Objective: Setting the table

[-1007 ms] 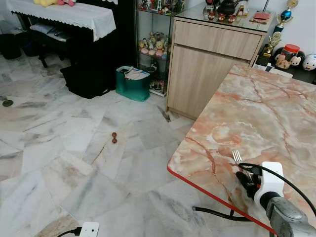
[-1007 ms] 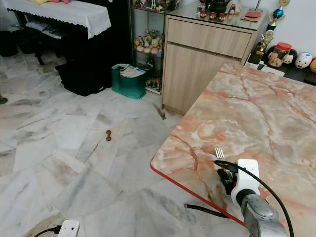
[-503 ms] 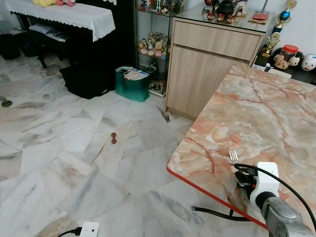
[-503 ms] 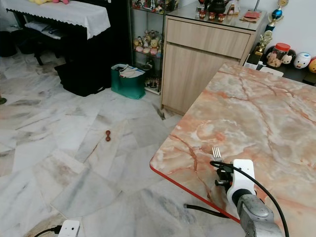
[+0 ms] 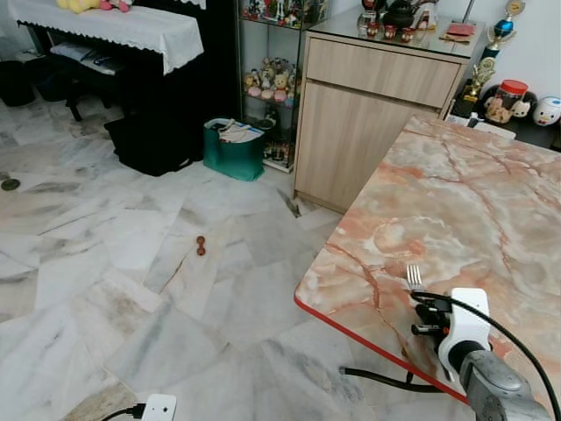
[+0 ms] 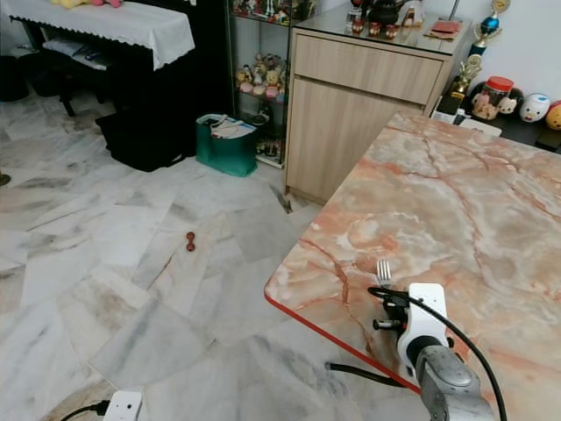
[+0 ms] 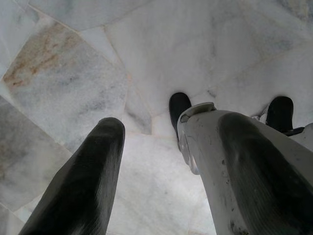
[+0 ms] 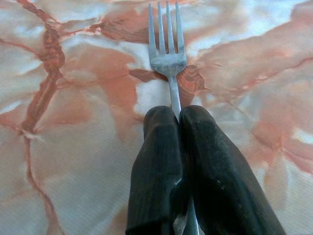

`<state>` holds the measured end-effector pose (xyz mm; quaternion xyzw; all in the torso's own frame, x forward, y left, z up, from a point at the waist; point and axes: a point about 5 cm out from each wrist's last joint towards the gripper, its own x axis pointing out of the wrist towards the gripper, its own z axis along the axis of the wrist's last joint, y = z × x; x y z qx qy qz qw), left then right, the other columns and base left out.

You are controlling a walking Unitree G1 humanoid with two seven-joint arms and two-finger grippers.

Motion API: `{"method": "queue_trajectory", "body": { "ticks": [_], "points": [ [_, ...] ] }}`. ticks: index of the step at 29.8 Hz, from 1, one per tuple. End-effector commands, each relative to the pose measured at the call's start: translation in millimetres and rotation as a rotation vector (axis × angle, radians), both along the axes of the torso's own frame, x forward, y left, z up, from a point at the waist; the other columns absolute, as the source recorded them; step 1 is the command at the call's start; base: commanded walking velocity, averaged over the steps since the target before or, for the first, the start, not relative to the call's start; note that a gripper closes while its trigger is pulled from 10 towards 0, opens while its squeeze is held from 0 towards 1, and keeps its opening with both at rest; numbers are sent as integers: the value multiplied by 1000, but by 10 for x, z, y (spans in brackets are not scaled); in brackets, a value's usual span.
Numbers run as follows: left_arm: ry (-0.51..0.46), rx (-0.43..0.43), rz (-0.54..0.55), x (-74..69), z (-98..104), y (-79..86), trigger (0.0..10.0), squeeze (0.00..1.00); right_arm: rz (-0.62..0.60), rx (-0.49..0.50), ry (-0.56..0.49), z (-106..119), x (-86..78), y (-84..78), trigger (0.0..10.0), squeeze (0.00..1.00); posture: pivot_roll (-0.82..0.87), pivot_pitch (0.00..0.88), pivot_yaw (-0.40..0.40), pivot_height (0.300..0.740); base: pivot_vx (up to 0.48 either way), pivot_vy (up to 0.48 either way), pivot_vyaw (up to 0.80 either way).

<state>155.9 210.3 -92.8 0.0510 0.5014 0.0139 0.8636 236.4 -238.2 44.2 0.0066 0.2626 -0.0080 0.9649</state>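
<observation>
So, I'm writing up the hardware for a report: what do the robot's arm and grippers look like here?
The right arm is silver-grey metal, ending in a white block with a black cable looped over it. The right gripper has two long, rounded, matte black fingers. The left gripper has the same dark fingers, beside a scuffed pale casing.

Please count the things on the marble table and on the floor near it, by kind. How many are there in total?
Forks: 1, the fork, held by the right gripper over the table.
Small brown floor objects: 1.
Teal bags: 1.
Total: 3.
</observation>
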Motion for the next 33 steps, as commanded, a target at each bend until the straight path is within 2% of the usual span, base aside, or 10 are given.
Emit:
{"method": "queue_trajectory", "body": {
  "ticks": [1, 8, 9, 10, 11, 13, 17, 23, 33],
  "points": [
    [19, 5, -18, -36, -16, -4, 10000, 0, 19, 11, 43, -108, -33, 97, 0, 0, 25, 0, -28, 740, 0, 0, 0],
    [18, 5, -17, -34, -15, -2, 10000, 0, 11, -25, -71, 45, 49, 128, 0, 0, 29, 0, -32, 740, 0, 0, 0],
    [17, 6, -16, -34, -15, -1, 10000, 0, 12, -66, -107, 106, 69, 122, 4627, 0, 29, 0, -32, 740, 0, 0, 0],
    [18, 6, -16, -34, -15, -1, 10000, 0, 15, -90, -119, 127, 76, 117, 4627, 0, 29, 0, -32, 740, 0, 0, 0],
    [18, 6, -16, -35, -15, -1, 10000, 0, 9, -123, -193, 249, 120, 112, 10000, 0, 29, 0, -32, 740, 0, 0, 0],
    [19, 5, -16, -35, -15, -1, 10000, 0, -13, -111, -256, 356, 155, 110, 10000, 0, 29, 0, -32, 740, 0, 0, 0],
    [18, 5, -14, -31, -14, -1, 10000, 0, -50, -169, -442, 684, 249, 109, 10000, 0, 27, 0, -31, 740, 0, 0, 0],
    [8, 3, -6, -17, -8, -4, 10000, 0, -104, -207, -621, 893, 262, 156, 10000, 0, 27, 0, -32, 740, 0, 0, 0],
    [8, 3, -7, -13, -8, -12, 10000, 0, -142, -253, -677, 960, 275, 122, 10000, 0, 26, 0, -33, 740, 0, 0, 0]
  ]
}}
